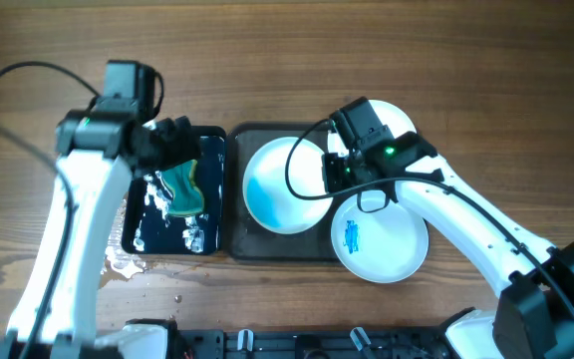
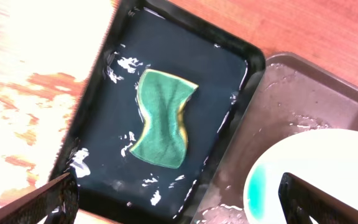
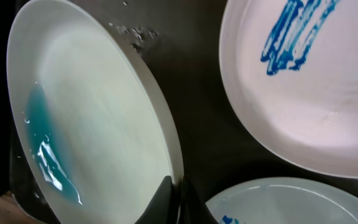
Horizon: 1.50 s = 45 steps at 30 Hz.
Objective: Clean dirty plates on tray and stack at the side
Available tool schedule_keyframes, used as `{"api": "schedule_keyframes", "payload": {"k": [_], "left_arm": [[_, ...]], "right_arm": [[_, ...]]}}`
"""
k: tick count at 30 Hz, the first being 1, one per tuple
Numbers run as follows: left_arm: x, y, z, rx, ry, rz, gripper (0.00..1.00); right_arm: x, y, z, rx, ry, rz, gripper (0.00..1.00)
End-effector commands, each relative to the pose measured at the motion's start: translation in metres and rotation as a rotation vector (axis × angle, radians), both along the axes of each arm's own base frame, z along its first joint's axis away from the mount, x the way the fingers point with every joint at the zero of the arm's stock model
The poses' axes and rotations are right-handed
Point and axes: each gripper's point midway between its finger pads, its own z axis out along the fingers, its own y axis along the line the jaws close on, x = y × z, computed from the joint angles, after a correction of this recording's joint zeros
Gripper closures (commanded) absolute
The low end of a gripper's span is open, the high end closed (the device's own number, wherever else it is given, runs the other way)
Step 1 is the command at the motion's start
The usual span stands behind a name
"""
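The dark grey tray holds three white plates. The left plate is tilted up, with a wet blue smear along its low left side. My right gripper is shut on its right rim; the wrist view shows the fingers pinching that rim. A second plate with a blue smear lies at the front right, also in the right wrist view. The third plate is partly hidden under the right arm. My left gripper is open and empty above a green sponge.
The sponge lies in a small glossy black tray of water, left of the grey tray. Water is spilled on the wooden table at the black tray's front left corner.
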Motion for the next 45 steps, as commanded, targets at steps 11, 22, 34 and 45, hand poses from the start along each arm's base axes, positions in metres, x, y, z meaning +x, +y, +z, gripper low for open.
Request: {"api": "schedule_keyframes", "payload": {"k": [11, 22, 34, 45], "left_arm": [[-0.043, 0.091, 0.021, 0.120, 0.005, 0.420, 0.00], [-0.052, 0.121, 0.019, 0.004, -0.004, 0.571, 0.00], [-0.050, 0.122, 0.020, 0.006, -0.014, 0.569, 0.00], [-0.047, 0.123, 0.020, 0.006, -0.025, 0.569, 0.00]], "right_arm": [[0.015, 0.028, 0.084, 0.113, -0.068, 0.098, 0.95], [0.033, 0.114, 0.064, 0.056, 0.006, 0.308, 0.95], [0.042, 0.152, 0.080, -0.237, -0.260, 0.376, 0.96], [0.032, 0.186, 0.116, -0.473, -0.606, 0.412, 0.96]]}}
